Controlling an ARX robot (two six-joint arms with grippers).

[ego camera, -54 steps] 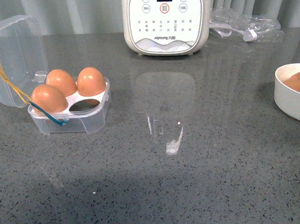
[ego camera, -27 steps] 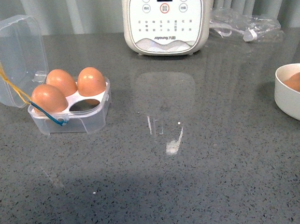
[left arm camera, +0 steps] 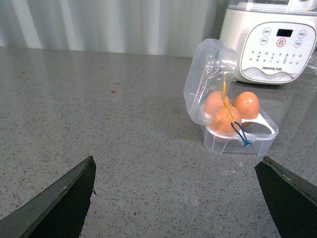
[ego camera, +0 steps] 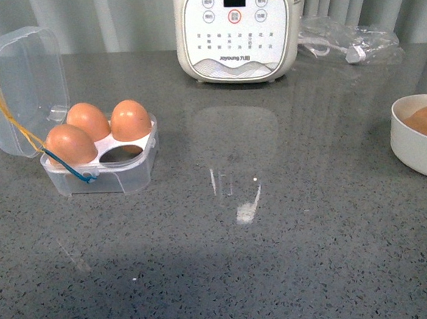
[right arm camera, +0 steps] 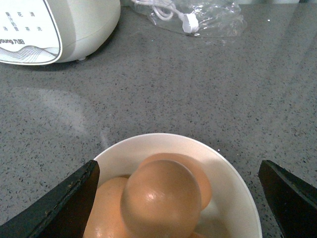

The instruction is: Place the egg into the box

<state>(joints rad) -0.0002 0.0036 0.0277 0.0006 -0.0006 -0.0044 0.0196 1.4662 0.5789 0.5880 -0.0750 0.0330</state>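
- Egg [right arm camera: 161,198] lies topmost in the bowl [right arm camera: 233,173], just ahead of the right gripper [right arm camera: 178,166], whose jaws are spread wide and empty.
- Risk: the smooth shell could slip or crack if pinched off-centre.

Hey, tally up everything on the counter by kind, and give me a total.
Boxed eggs: 3
Bowl eggs in sight: 3
Egg box: 1
White bowl: 1
Cooker: 1
Plastic bag: 1
Total: 10
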